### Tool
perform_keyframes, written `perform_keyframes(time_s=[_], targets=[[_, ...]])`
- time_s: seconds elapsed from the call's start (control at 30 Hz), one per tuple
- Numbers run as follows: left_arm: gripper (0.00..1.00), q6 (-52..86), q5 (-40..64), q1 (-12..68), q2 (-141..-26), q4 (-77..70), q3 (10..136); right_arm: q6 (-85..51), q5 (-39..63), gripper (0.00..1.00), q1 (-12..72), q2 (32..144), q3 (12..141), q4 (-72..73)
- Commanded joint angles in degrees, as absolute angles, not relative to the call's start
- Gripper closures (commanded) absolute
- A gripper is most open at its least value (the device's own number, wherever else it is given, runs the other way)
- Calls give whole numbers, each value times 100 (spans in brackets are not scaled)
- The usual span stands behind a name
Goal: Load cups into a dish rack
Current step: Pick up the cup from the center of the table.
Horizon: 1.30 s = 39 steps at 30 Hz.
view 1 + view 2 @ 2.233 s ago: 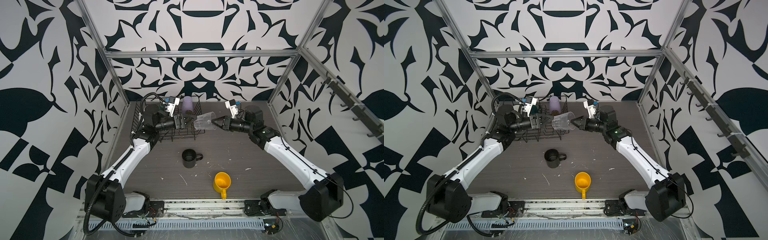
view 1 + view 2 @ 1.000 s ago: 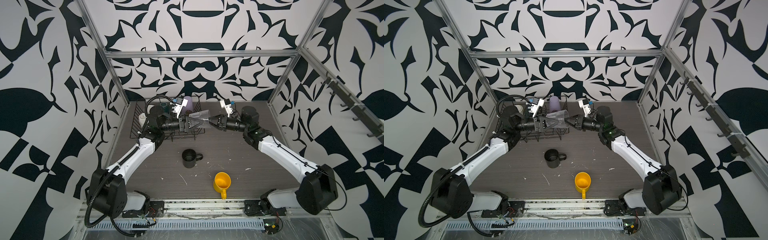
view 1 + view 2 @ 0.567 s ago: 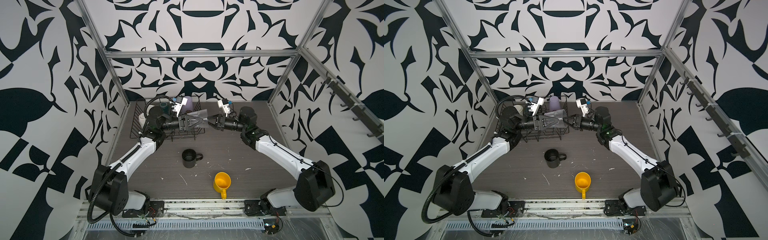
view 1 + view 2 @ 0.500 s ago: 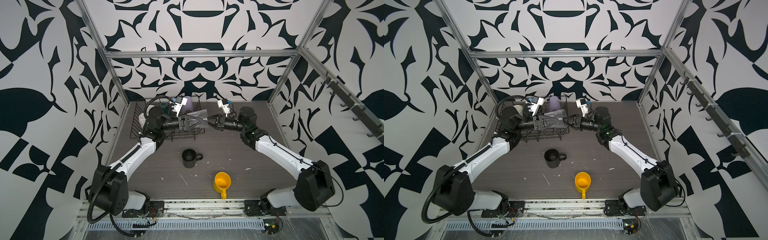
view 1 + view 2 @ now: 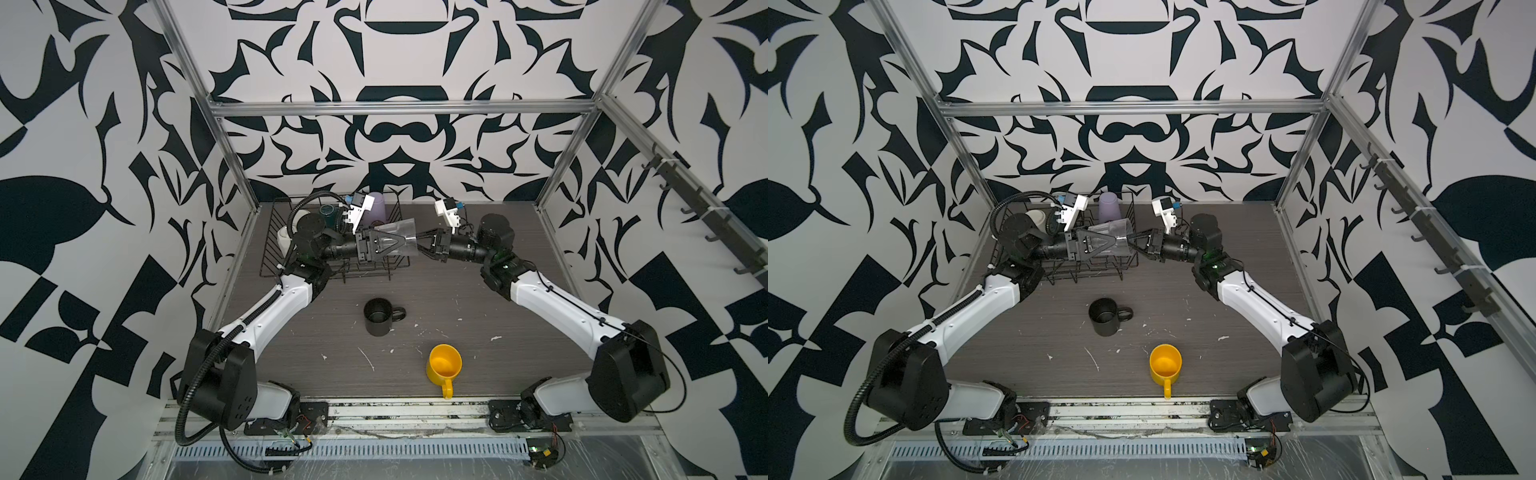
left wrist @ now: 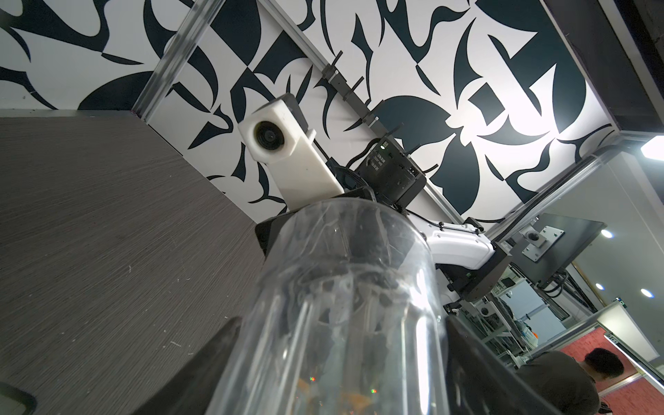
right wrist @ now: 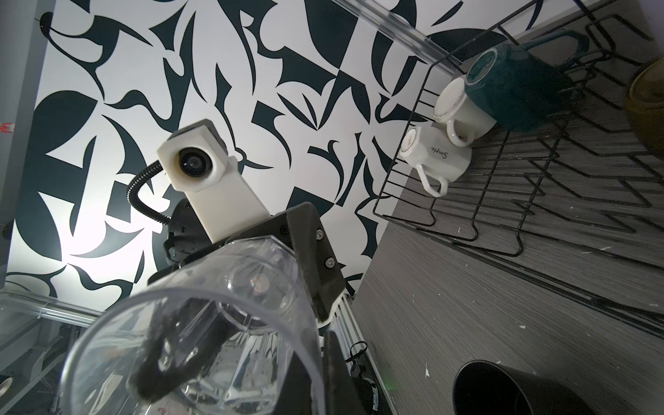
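A clear glass (image 5: 397, 239) (image 5: 1115, 235) hangs on its side above the black wire dish rack (image 5: 270, 237) (image 5: 1126, 259), held from both ends. My left gripper (image 5: 400, 242) (image 6: 341, 341) is shut on its base end, one finger (image 6: 201, 373) along each side. My right gripper (image 5: 417, 244) (image 7: 318, 373) is shut on the rim of the glass (image 7: 201, 323). In the rack are a lilac tumbler (image 5: 377, 206), a teal mug (image 7: 510, 86) and two white mugs (image 7: 463, 107). A black mug (image 5: 378, 318) and a yellow mug (image 5: 444, 365) stand on the table.
An olive-brown cup (image 7: 646, 100) shows at the edge of the right wrist view, inside the rack. The rack sits in the far left corner against the patterned walls. A rail with hooks (image 5: 706, 216) runs along the right wall.
The right arm carried the glass left, over the rack. The left gripper came up to its base and closed its fingers in on it.
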<state>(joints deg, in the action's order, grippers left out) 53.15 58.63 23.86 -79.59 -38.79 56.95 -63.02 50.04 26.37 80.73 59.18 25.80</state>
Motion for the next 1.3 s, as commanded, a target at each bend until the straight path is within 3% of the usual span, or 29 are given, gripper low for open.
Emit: perform_keyframes(time_s=[0.0, 0.43, 0.67, 1.07, 1.27], targets=[[39, 5355, 6197, 2470, -7945, -4166, 5705, -6344, 4694, 100, 2644, 8079, 5932, 2844], [80, 5059, 6039, 2470, -7853, -3681, 5818, -6056, 4544, 100, 2645, 7929, 5941, 2418], [59, 4768, 5956, 2457, -7707, -3297, 5814, -6008, 4553, 100, 2646, 7870, 5950, 2370], [47, 4210, 5888, 2400, -7433, -2439, 5898, -6012, 4499, 100, 2617, 7839, 5914, 2349], [34, 4210, 5958, 2365, -7411, -2452, 5838, -6012, 4466, 100, 2575, 7804, 5906, 2349]])
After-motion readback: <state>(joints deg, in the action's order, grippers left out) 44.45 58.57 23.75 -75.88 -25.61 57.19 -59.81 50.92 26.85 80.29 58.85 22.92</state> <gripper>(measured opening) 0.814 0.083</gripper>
